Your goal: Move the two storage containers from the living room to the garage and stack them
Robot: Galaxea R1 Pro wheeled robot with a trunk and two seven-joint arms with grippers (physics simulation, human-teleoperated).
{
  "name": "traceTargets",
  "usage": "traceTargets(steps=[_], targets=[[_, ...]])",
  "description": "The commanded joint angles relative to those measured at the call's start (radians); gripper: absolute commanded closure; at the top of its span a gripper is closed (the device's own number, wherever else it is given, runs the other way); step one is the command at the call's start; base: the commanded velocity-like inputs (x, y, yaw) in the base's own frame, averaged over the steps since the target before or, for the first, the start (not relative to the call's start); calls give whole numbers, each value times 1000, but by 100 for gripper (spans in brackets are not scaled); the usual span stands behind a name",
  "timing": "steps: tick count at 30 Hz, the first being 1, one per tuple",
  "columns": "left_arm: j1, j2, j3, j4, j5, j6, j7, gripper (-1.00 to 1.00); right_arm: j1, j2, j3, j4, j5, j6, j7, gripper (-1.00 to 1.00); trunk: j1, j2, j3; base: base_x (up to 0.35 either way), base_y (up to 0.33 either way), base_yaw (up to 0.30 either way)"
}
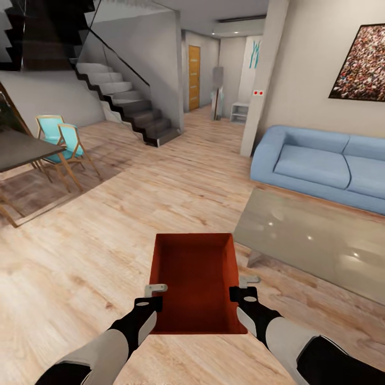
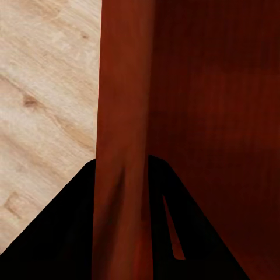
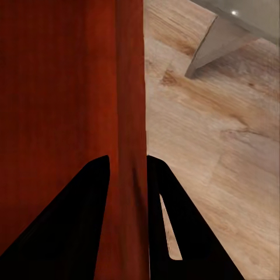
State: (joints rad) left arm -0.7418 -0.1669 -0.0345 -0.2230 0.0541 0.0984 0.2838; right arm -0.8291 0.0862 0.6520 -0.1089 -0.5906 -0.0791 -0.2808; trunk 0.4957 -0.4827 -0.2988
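Carrying one storage container (image 1: 195, 280) at 6 o'clock in the head view, the left claw (image 1: 152, 295) and right claw (image 1: 243, 286) pinch opposite walls above the living room planks (image 1: 107, 224). Left wrist view: jaws closed tight on the thin wall (image 2: 125, 146). Right wrist view: the same (glass table (image 3: 233, 29) nearby). Best to keep both arms level, steering toward the oak door (image 1: 194, 77) at 12 o'clock.

Home living rm: blue sofa (image 1: 321, 166), glass coffee table (image 1: 321, 240), staircase (image 1: 128, 101), wood-plank floor (image 1: 80, 256).
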Motion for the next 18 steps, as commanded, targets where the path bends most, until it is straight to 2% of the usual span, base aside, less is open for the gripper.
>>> traceTargets(steps=[1, 18], targets=[[-1, 4, -3, -6, -23, 0, 17, 100, -1, 0, -3, 28, -28, -5, -4, 100, 0, -2, -1, 0, 0, 300], [-1, 4, -4, -6, -23, 0, 17, 100, -1, 0, -3, 28, -28, -5, -4, 100, 0, -2, -1, 0, 0, 300]])
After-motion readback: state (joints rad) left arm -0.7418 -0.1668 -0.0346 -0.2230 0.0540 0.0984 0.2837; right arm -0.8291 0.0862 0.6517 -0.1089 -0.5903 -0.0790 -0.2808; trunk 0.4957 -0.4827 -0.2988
